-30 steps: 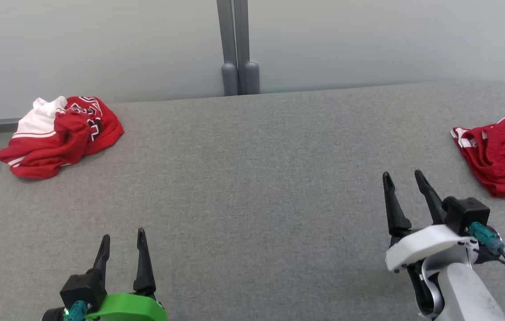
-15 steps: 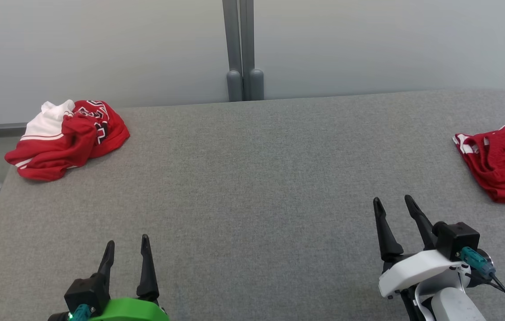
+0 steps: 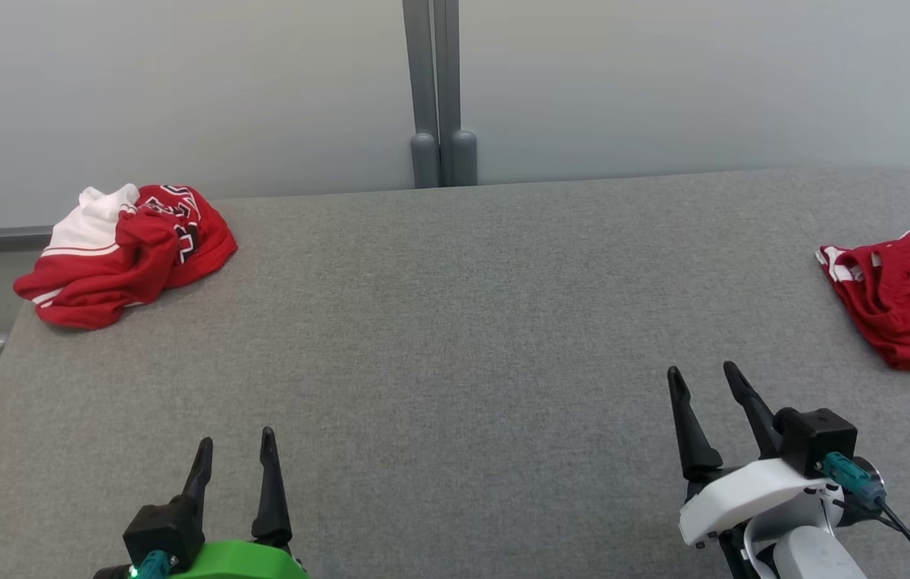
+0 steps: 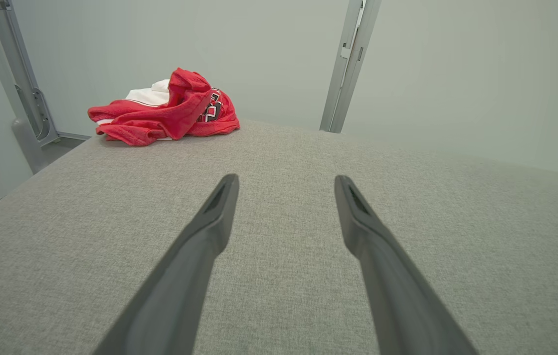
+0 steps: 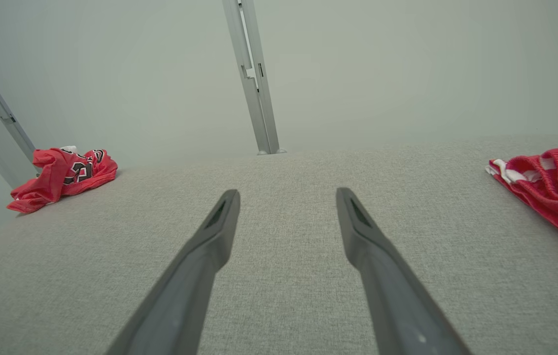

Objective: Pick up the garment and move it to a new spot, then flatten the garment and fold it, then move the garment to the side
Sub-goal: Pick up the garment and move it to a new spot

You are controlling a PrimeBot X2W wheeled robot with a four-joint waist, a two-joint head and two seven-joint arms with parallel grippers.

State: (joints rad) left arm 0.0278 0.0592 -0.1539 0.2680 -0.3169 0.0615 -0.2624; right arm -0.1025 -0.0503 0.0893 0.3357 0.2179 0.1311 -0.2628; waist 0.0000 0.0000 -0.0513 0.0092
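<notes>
1. In the last second the whole head view slid slightly, so I took it that the camera moved. Only the right gripper (image 3: 702, 368) really drew back, toward the lower left.
2. The jaws of the right gripper and of the left gripper (image 3: 236, 436) stood open and empty, so I judged that picking had not begun.
3. The crumpled garment (image 3: 125, 257) lay at the upper left of the grey surface (image 3: 455, 322), well apart from both grippers.
4. Its long axis ran from lower left to upper right. Where the collar pointed, I could not tell.
</notes>
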